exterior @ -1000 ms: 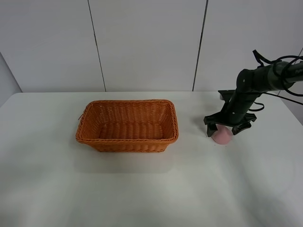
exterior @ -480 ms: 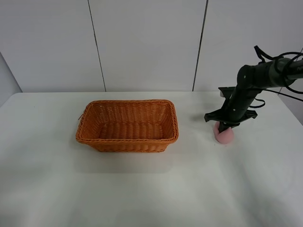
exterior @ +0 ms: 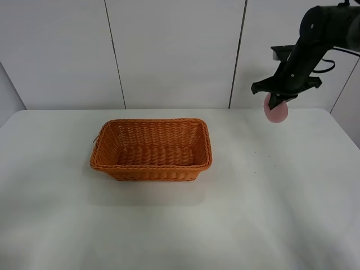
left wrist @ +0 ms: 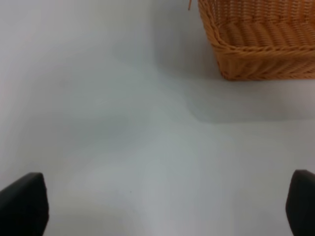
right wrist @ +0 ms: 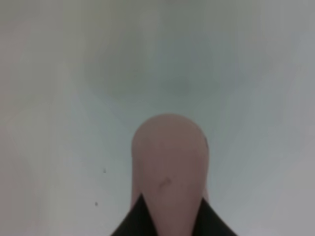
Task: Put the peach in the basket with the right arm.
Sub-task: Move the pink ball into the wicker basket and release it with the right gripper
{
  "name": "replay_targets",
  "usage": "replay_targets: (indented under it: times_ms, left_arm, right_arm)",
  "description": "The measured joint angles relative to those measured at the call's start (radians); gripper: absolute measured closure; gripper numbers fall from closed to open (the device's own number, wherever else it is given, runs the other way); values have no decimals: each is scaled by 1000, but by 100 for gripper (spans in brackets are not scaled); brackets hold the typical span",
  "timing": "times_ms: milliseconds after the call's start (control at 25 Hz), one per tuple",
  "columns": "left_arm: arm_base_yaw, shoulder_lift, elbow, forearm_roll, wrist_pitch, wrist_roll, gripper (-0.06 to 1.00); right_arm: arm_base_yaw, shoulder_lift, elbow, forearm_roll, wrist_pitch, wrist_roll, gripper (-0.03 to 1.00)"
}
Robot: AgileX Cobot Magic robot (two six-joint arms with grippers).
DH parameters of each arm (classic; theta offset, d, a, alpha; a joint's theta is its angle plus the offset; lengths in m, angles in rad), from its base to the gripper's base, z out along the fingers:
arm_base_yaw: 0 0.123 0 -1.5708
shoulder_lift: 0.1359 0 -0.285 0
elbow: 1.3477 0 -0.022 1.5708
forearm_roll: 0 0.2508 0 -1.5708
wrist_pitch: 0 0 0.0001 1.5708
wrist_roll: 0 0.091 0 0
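The pale pink peach point(exterior: 277, 111) hangs high above the table at the right, well clear of the surface, with my right gripper point(exterior: 278, 102) shut on it. In the right wrist view the peach point(right wrist: 170, 162) fills the middle, pinched between two dark fingers point(right wrist: 138, 221) at the frame's lower edge. The orange wicker basket point(exterior: 151, 149) stands on the table left of centre, far to the left of the peach and below it; nothing shows inside it. My left gripper point(left wrist: 157, 206) is open, its fingertips point(left wrist: 22, 204) wide apart over bare table beside a basket corner point(left wrist: 261, 44).
A white table point(exterior: 180, 225) carries the basket. A white panelled wall point(exterior: 169, 50) rises behind it. The left arm does not show in the high view.
The right arm has risen sharply, lifting the peach off the table to well above it. The basket has not moved.
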Motion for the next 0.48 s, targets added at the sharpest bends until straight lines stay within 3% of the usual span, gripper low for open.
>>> replay_targets:
  times_ms: [240,480]
  left_arm:
    - [0,0,0,0,0,0,-5]
    - [0,0,0,0,0,0,-5]
  right_arm:
    - [8,0,-50,-10,33,0,97]
    - [113,0,-119,-20,80,-15,97]
